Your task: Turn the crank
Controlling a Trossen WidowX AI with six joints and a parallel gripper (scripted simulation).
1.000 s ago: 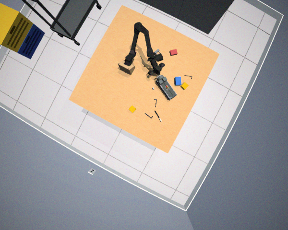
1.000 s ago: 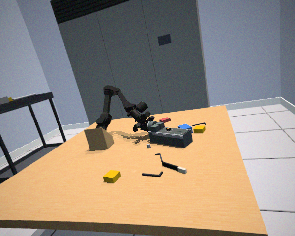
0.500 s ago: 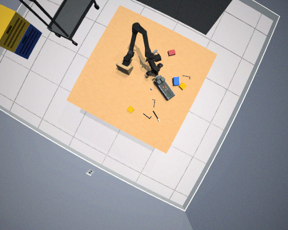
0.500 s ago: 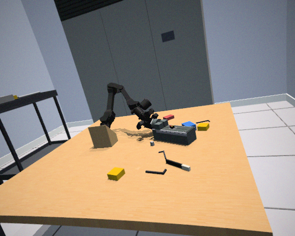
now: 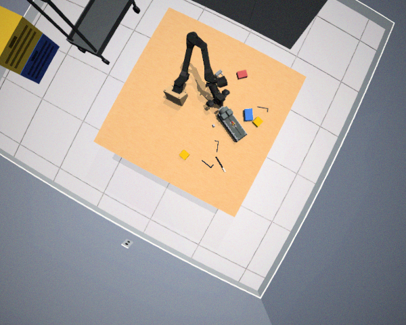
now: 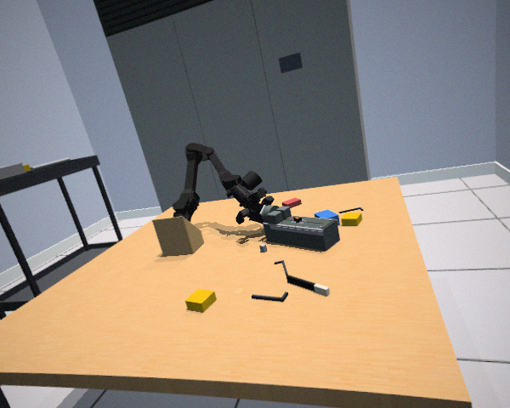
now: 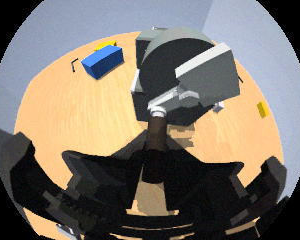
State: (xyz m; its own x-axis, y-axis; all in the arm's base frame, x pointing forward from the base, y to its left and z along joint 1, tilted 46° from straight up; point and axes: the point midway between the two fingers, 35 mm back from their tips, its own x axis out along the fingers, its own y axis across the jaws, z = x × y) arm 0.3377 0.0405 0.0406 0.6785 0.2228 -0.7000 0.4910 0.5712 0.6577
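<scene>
The grey machine stands on the table with its slide along the top. Its red pointer shows near the middle of the top, with a little yellow beside it. The views are too small to tell whether the pointer is level with the brass marks. My gripper is at the crank end, shut on the dark brown crank handle. The handle joins the light metal crank arm in front of the dark round disc. The pointer is hidden in the wrist view.
A blue block and a yellow block lie beside the machine. A red block lies farther back. A small grey piece, hex keys, a black-and-white stick and another yellow block lie nearby.
</scene>
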